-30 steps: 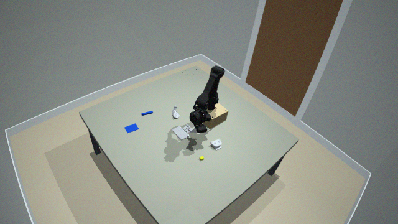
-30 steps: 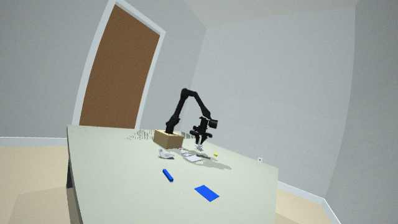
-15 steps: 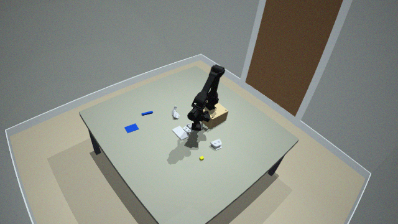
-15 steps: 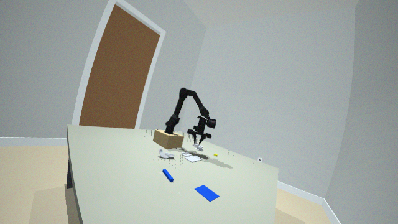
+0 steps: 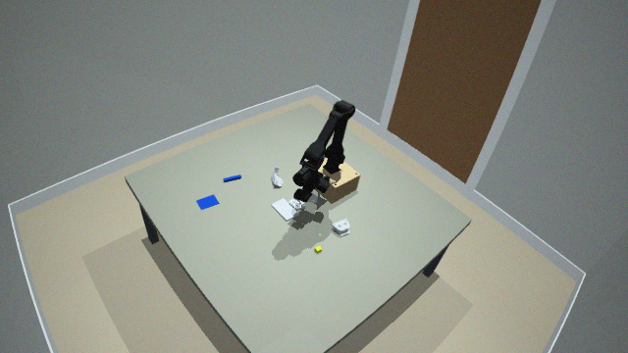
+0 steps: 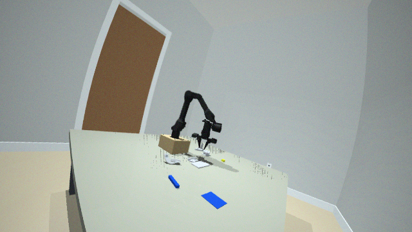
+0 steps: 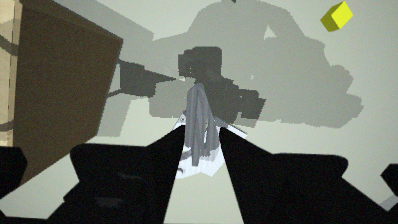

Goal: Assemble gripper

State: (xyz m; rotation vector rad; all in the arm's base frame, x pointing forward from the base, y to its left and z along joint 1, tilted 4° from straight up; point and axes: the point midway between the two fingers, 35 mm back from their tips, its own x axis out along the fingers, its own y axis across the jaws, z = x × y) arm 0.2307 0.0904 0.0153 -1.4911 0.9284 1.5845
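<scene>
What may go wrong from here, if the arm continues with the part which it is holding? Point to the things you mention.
The gripper (image 5: 302,198) (image 6: 202,148) (image 7: 202,130) pinches the pale part (image 7: 199,117) between narrow fingertips, so it might twist or slip on contact.

The wooden block (image 5: 345,190) (image 6: 174,145) (image 7: 62,90) stands close by; a sideways swing could bump it.

Lowering carelessly may push the flat white plate (image 5: 283,209) (image 6: 200,164).

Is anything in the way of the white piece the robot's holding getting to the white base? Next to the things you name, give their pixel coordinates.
Nothing visible blocks it: the gripper (image 5: 301,197) (image 6: 202,148) (image 7: 202,130) holds the white piece (image 7: 198,112) up in the air, and the white base (image 5: 296,203) (image 6: 193,160) lies on the table.
</scene>
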